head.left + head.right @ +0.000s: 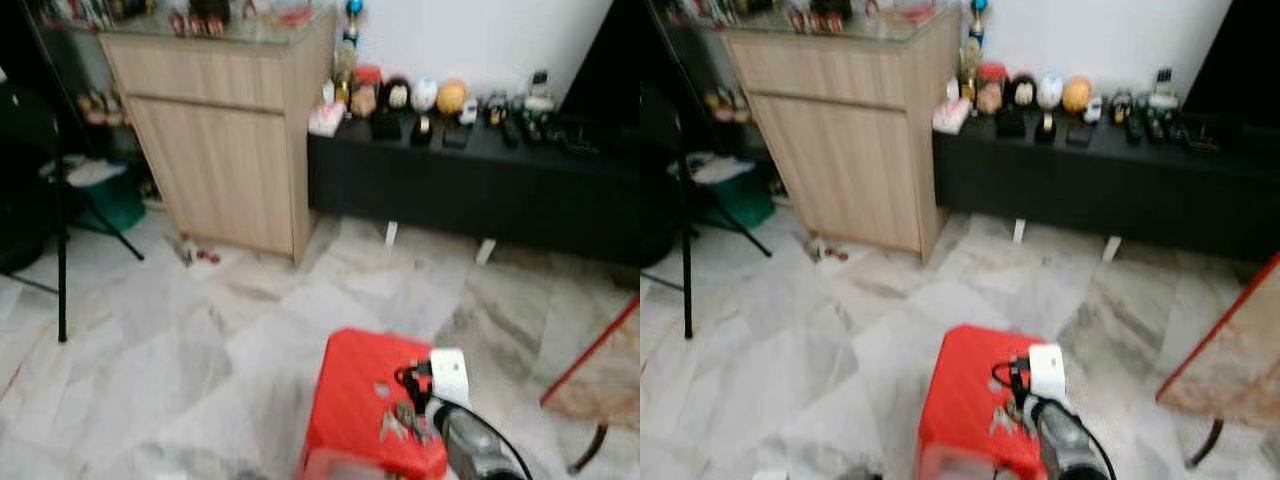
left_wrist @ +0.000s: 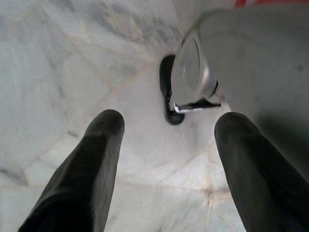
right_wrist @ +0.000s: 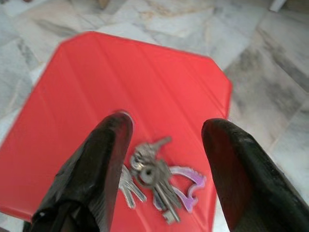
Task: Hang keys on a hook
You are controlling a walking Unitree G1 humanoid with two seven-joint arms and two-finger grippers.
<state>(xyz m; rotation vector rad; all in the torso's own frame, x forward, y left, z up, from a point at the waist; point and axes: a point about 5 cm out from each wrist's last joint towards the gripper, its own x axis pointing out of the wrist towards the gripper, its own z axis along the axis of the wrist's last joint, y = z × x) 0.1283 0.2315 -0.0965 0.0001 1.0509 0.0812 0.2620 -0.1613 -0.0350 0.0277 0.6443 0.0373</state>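
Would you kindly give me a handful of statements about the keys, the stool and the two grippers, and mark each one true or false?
1. The keys lie on the red stool. True.
2. The right gripper has its jaws shut on the keys. False: the jaws stand open, one on either side above the keys.
3. The left gripper is open over the marble floor. True.
4. The stool stands on a dark carpet. False: it stands on pale marble floor.
5. The keys already hang on a hook. False: they still lie on the stool.

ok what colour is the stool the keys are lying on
Red; the stool under the keys shows best in the right wrist view.
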